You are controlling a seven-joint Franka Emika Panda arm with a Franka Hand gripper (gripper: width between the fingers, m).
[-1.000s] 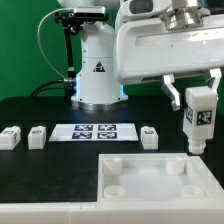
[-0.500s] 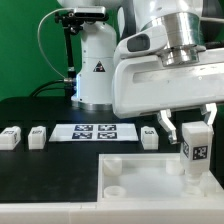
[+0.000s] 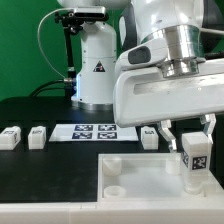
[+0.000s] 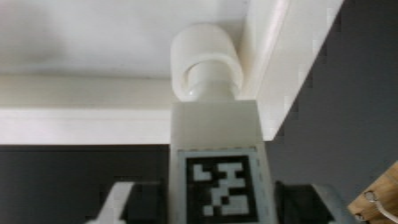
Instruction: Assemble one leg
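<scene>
Holding the leg [image 3: 196,165] tight, my hand [image 3: 190,138] hangs just above the big white panel [image 3: 140,178]. The panel lies flat under my hand. It has a raised rim and round holes [image 3: 112,163]; two I can see are well away from my hand, toward the exterior view's left, and one is close behind my hand. Behind my hand one small white post [image 3: 150,137] lies close by. Two more posts [image 3: 37,136] lie far from my hand, past the marker board [image 3: 95,131]. The fat white robot base [image 3: 98,75] stands farther back than my hand.

The worktop [image 3: 40,112] is black all over. The wall [image 3: 20,40] behind it is green.

The leg stands straight up and down in my hand. Its long side runs from my hand down to the panel. Its black-and-white tag [image 4: 222,190] sits on the face right next to my hand, and it looks out toward the exterior camera. Its round tip [image 4: 205,65] points away from my hand, down at the panel, close to the panel's rim. I cannot tell if the tip touches the panel.
</scene>
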